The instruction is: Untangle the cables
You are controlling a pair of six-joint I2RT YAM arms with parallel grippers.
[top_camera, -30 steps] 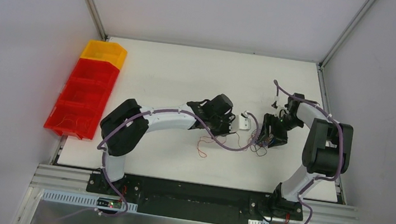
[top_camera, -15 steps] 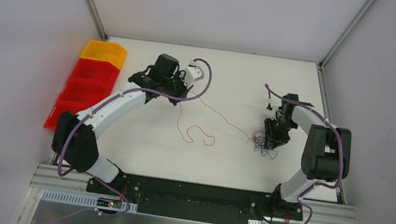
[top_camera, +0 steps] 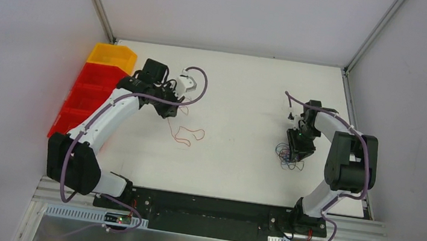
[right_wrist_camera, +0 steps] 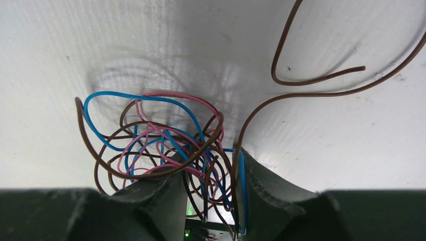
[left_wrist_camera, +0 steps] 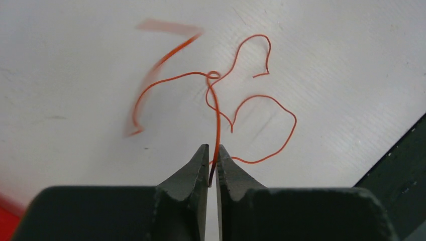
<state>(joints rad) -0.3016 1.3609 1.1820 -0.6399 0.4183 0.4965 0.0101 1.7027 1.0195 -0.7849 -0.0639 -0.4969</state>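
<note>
My left gripper (top_camera: 171, 112) is at the table's left, shut partway along a thin red wire (top_camera: 188, 136). In the left wrist view the red wire (left_wrist_camera: 219, 115) runs out from between the closed fingertips of the gripper (left_wrist_camera: 211, 152) and curls loosely over the white table, clear of the other wires. My right gripper (top_camera: 292, 151) stands over the tangle (top_camera: 286, 156) at the right. In the right wrist view, blue, pink and brown wires of the tangle (right_wrist_camera: 166, 145) loop between and around the gripper's (right_wrist_camera: 213, 170) jaws, which are partly apart and do not squeeze them.
A row of red bins (top_camera: 88, 106) with a yellow bin (top_camera: 112, 57) at its far end lies along the table's left edge, close to my left arm. A long brown wire (right_wrist_camera: 326, 93) trails out of the tangle.
My left gripper has pulled the red wire out of the tangle and carried it left towards the bins; the wire now hangs slack. My right gripper has stayed on the tangle.
</note>
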